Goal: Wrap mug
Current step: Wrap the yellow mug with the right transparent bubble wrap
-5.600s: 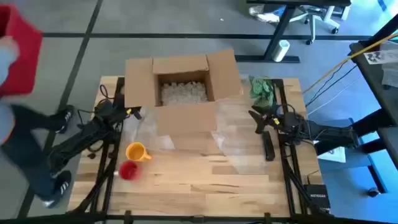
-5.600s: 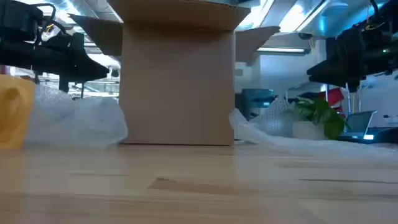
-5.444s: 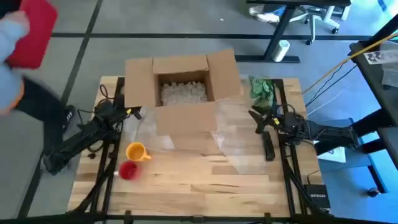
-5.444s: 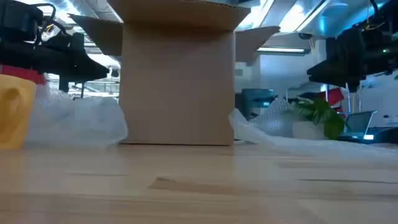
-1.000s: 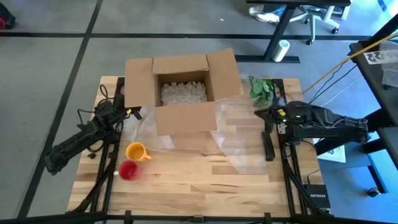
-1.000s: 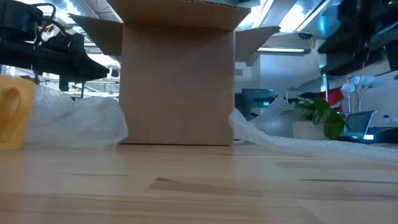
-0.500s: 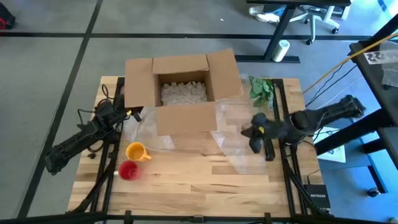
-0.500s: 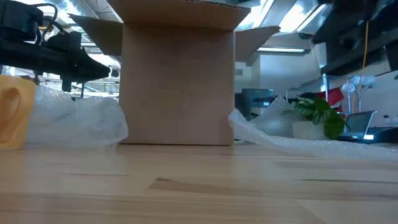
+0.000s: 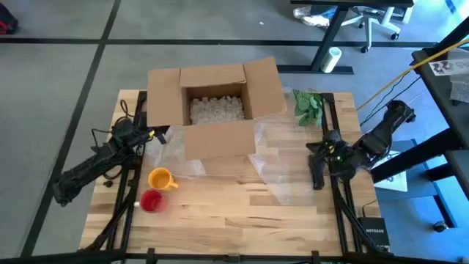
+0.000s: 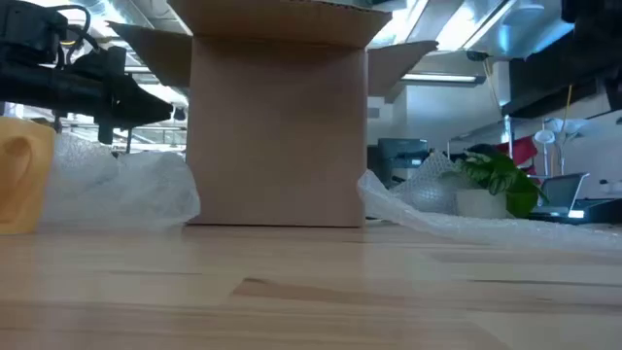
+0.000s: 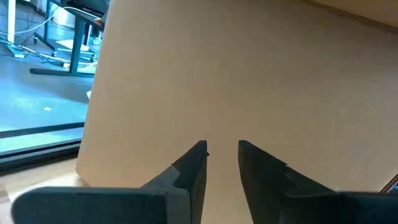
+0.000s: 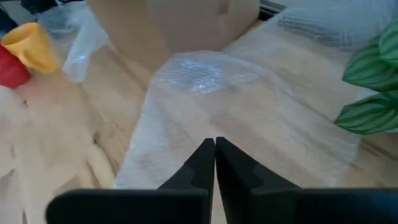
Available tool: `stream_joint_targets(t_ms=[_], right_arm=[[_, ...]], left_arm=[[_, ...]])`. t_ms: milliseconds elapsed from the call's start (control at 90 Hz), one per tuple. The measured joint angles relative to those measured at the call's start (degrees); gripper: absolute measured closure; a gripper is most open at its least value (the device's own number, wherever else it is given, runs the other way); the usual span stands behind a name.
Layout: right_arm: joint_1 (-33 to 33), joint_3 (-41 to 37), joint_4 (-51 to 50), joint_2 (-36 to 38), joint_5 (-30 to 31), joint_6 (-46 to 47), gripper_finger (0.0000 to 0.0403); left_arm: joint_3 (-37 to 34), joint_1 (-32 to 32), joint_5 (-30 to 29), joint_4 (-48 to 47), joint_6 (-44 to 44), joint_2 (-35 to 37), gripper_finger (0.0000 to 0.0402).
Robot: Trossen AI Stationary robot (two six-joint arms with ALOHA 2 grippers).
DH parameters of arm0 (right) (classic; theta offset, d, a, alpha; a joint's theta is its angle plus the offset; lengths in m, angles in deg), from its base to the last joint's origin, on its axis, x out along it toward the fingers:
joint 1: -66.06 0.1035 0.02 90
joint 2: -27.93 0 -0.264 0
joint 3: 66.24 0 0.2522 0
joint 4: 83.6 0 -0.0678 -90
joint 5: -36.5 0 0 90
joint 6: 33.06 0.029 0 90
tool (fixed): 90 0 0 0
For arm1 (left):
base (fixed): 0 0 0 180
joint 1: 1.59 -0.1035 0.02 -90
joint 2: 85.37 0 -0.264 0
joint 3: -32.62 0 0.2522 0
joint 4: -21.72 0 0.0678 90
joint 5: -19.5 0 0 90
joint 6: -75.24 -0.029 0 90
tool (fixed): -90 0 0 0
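The right hand (image 12: pixel 215 148), fingers pressed together, hangs above bubble wrap (image 12: pixel 205 106) on the wooden table (image 12: pixel 74 118).

A yellow ceramic mug (image 9: pixel 160 179) and a red plastic cup (image 9: pixel 151 200) stand on the pale striped-wood bench (image 9: pixel 242 216); the brown cardboard box (image 9: pixel 214 110) holds white packing peanuts (image 9: pixel 216 109).

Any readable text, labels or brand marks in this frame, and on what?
"NETGEAR": white lettering on a small black device at the table's near right corner, high view; small, so a tentative reading.
No print shows on the cardboard box, yellow mug or red mug.
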Motion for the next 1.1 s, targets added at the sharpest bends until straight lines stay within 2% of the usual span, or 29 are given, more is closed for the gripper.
stream_joint_targets(t_ms=[211,367,478,578,722,933,1100], right_arm=[[-7.2,-9.4,8.9,9.9,-8.1,-7.2,0.0403],[-12.8,-15.9,24.6,9.9,-15.0,-16.7,0.0403],[-17.1,-18.3,34.2,5.1,-18.6,-22.6,0.0403],[-20.2,-18.9,38.4,-0.5,-22.7,-25.3,0.0399],[-22.7,-18.9,46.5,-9.0,-28.3,-28.8,0.0372],[-22.9,-18.9,54.9,-21.0,-30.4,-30.0,0.0314],[-22.9,-18.9,59.3,-28.1,-32.3,-29.7,0.0292]], left_arm=[[0.0,0.0,0.0,0.1,0.4,0.0,0.0328],[0.0,0.0,0.0,0.1,0.4,0.0,0.0328],[0.0,0.0,0.0,0.1,0.4,0.0,0.0328],[0.0,0.0,0.0,0.1,0.6,0.0,0.0328],[0.0,0.0,0.0,0.0,0.6,0.0,0.0328],[0.0,0.0,0.0,-0.1,0.1,0.0,0.0328],[0.0,0.0,0.0,-0.1,-0.1,0.0,0.0328]])
